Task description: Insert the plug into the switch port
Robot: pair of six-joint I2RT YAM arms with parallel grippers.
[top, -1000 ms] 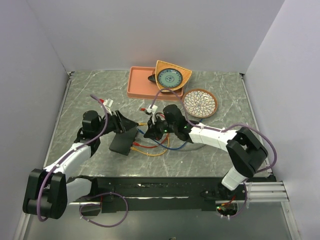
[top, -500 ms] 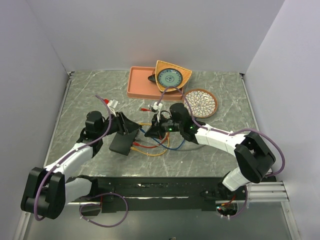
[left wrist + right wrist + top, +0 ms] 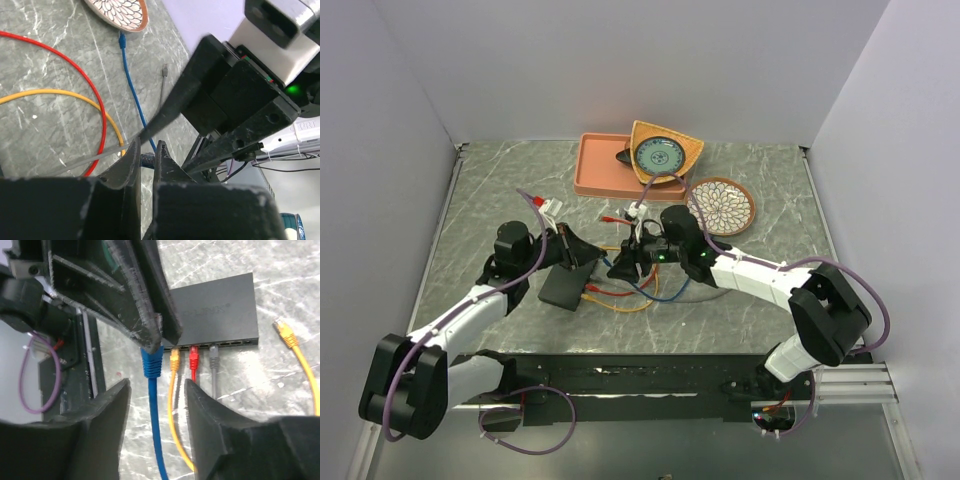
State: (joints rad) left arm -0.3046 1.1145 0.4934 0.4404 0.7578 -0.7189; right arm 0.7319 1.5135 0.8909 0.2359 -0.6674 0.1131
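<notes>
The grey marble-patterned table (image 3: 750, 310) carries everything. In the overhead view, the left arm (image 3: 470, 305) reaches in from 7 o'clock and the right arm (image 3: 760, 280) from 4 o'clock, and the two meet near the middle.

At the table's 12 o'clock lies a salmon-pink tray (image 3: 595, 175). An orange wedge-shaped bowl (image 3: 690, 150) with a teal disc inside leans on the tray's 3 o'clock end. A round plate with a petal pattern (image 3: 720, 205) sits at 2 o'clock from the centre.

The switch (image 3: 215, 305), a flat matte-black box, lies flat on the marble at about 8 o'clock from the centre. It is just beside the left arm's wrist.

In the right wrist view, the switch's socket row faces 6 o'clock. A yellow plug (image 3: 174, 357), a red plug (image 3: 194, 357) and a grey plug (image 3: 214, 351) stand in it side by side.

The left gripper (image 3: 147, 147) is closed, its tapered fingertips pinching the head of the blue plug (image 3: 151, 362). That plug is held in the air, well above the switch. It is not seated.

The right gripper (image 3: 156, 387) stands with its jaws apart, one on each side of the blue cable (image 3: 157, 440) and touching neither side of it.

A loose yellow plug (image 3: 285, 332) lies on the marble at 4 o'clock of the switch.
</notes>
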